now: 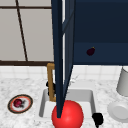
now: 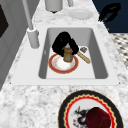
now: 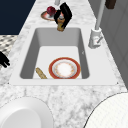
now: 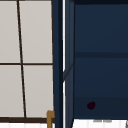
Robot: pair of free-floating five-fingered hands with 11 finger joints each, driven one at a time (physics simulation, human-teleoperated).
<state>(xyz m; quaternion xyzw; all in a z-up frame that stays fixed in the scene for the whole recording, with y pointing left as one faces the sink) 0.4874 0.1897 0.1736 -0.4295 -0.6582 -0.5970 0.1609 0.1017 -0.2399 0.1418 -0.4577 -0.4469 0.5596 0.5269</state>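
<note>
My left hand (image 2: 62, 42) hangs over the left end of the sink (image 2: 100, 62), its fingers curled round a small brown bottle (image 2: 67, 54) that points down. The right side view has that hand (image 3: 64, 12) and the bottle (image 3: 60, 25) at the basin's far end. From the front the left hand (image 1: 51, 86) is half hidden behind a tan upright bar (image 1: 50, 80). On the basin floor lie a red-rimmed plate (image 2: 72, 68) and a wooden stick (image 2: 84, 57). My right hand (image 1: 97, 119) floats with relaxed fingers off the sink's front right corner, holding nothing.
An open navy cabinet door (image 1: 60, 50) hangs edge-on over the sink; a dark fruit (image 1: 90, 51) lies on its shelf. A red round shape (image 1: 67, 115) fronts the basin. A patterned plate (image 1: 28, 108) with a red item sits left; a white plate (image 1: 118, 111) and grey canister (image 1: 123, 82) sit right.
</note>
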